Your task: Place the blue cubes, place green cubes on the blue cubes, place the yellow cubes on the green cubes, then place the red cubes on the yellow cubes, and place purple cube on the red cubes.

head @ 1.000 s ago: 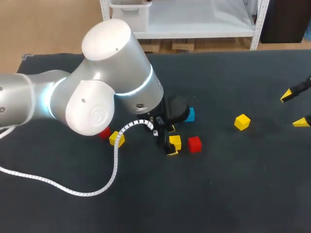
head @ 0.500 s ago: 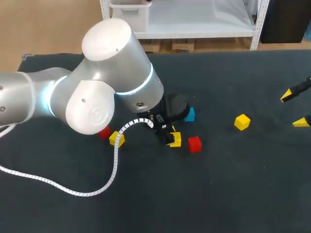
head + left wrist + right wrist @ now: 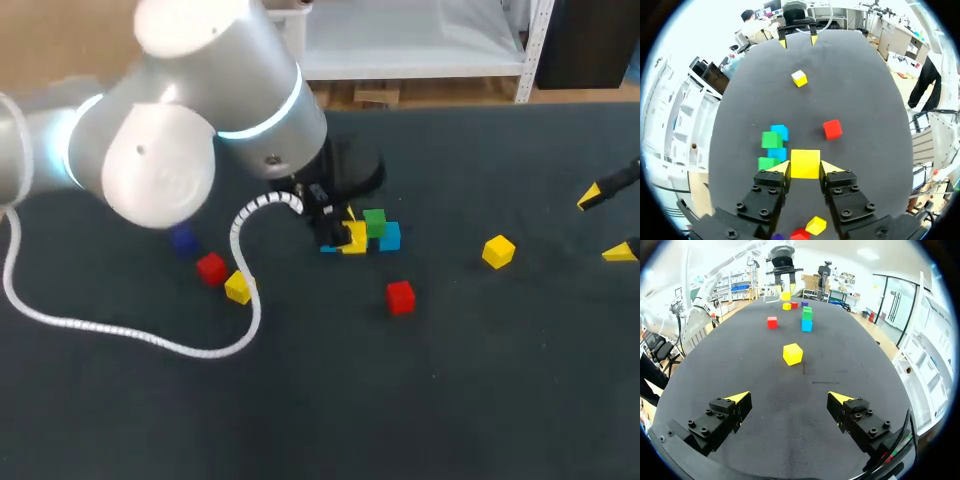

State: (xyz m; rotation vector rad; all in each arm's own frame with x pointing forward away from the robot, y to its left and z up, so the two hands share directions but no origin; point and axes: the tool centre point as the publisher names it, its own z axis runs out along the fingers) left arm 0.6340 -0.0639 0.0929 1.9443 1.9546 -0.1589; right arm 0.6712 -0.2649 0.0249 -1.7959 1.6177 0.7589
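Your left gripper is closed on a yellow cube, with one yellow-tipped finger against each of two opposite faces and the jaws no wider apart than the cube allows. In the left wrist view, a green cube stacked on a blue cube stands just beside the held cube. A little farther ahead is a second green cube on a second blue cube. A red cube lies alone on the other side of the fingers, near them but apart from both stacks. A second yellow cube lies well ahead, between the stacks and your right gripper. From overhead, the left arm comes in from its own side and carries the held cube to the middle of the table, against the stacks. Behind that arm, a second red cube, a third yellow cube and a purple cube lie close together. Your right gripper is at the table's far right edge with its jaws spread wide and nothing between them; the second yellow cube lies ahead of it, well clear of its fingertips. The surface is a dark, matte tabletop
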